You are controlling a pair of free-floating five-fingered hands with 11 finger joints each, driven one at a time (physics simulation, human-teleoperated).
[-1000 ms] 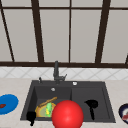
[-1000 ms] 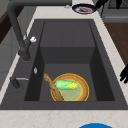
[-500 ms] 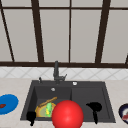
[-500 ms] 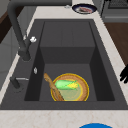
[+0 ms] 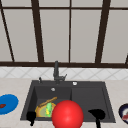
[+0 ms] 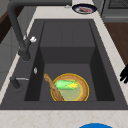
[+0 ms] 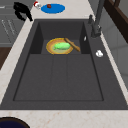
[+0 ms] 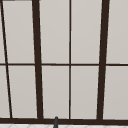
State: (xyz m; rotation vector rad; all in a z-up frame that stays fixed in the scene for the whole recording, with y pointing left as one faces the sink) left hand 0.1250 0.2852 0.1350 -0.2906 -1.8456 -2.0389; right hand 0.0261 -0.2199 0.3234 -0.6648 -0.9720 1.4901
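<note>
The left hand (image 5: 31, 117), at the lower left, is nearest the round yellow bowl (image 5: 41, 111) holding green corn (image 5: 49, 109), just up-right of it in the sink (image 5: 87, 97). I cannot tell its fingers. The right hand (image 5: 97, 114) hangs lower right.

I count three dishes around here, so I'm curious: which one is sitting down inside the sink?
The yellow-rimmed bowl, holding a green vegetable. The blue plate and the dark plate rest on the counter at either side.

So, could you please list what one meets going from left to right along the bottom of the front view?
Blue plate on the counter → left robot hand → yellow bowl holding the green vegetable → red ball → right robot hand → dark plate at the right edge.
</note>
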